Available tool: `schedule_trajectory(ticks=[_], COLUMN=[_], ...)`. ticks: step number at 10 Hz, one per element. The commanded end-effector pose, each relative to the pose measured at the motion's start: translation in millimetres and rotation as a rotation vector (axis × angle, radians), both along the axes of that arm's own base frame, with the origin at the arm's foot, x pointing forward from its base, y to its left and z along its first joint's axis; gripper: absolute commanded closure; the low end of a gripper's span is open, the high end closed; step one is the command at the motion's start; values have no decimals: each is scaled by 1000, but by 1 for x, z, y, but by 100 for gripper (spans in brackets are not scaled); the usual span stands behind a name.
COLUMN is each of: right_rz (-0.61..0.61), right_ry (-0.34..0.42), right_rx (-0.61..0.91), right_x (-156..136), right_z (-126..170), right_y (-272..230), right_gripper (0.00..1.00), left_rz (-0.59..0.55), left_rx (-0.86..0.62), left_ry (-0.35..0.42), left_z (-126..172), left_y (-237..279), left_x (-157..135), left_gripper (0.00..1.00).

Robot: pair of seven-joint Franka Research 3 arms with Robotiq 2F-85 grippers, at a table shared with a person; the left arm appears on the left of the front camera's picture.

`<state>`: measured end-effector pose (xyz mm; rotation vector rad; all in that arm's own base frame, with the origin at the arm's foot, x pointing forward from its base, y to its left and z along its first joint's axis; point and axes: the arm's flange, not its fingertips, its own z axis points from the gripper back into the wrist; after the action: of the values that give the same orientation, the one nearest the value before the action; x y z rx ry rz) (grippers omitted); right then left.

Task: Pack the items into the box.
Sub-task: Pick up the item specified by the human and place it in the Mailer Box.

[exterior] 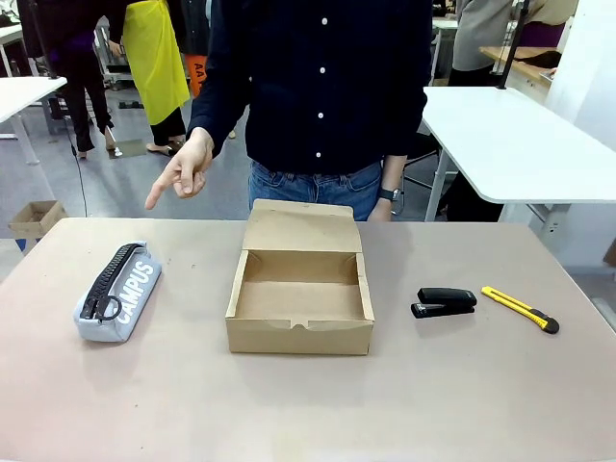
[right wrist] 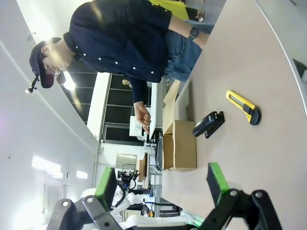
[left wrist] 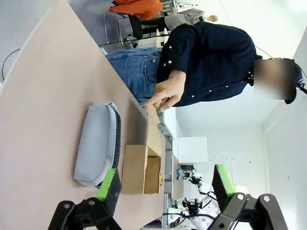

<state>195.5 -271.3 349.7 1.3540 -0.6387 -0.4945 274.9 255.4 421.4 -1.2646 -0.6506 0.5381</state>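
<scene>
box (exterior: pixel 299 332) sits at the centre of the table (exterior: pixel 289 414), open, with its lid (exterior: pixel 303 229) raised at the far side toward the person (exterior: pixel 322 87); the interior shows bare cardboard. pouch (exterior: pixel 120 292) lies flat on the table well to the left of the box, apart from it, black zip (exterior: pixel 106 279) and white "campus" lettering facing up. stapler (exterior: pixel 444 301) lies on the table to the right of the box, apart from it. knife (exterior: pixel 520 309) lies farther right, near the stapler and not touching it. the person stands at the far edge behind the box; one hand (exterior: pixel 188 168) hangs above the far left part of the table, index finger extended downward, touching nothing. left gripper (left wrist: pixel 164 178): fingers spread wide, green pads (left wrist: pixel 108 184) well apart, nothing between them, raised off the table with the pouch and box ahead. right gripper (right wrist: pixel 160 176): fingers spread wide, nothing between them, raised off the table with the stapler, knife and box ahead.
</scene>
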Motion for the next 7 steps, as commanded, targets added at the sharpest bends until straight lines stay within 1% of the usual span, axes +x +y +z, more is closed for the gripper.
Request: schedule_trajectory(ticks=[1,5,6,7], right_rz=[-10,-10,-10,-10], right_ry=[-36,-36,-36,-36], right_rx=[-11,-11,-11,-11], right_x=[2,2,2,2], right_z=[2,2,2,2], right_y=[3,3,3,3], right_gripper=[0,0,0,0], left_rz=[-1,-1,-2,2], left_rx=[2,2,4,91], left_ry=[-36,-36,-1,60], left_z=[0,0,-1,10], left_y=[1,1,-1,-18], left_x=[4,4,2,13], left_gripper=[0,0,0,0])
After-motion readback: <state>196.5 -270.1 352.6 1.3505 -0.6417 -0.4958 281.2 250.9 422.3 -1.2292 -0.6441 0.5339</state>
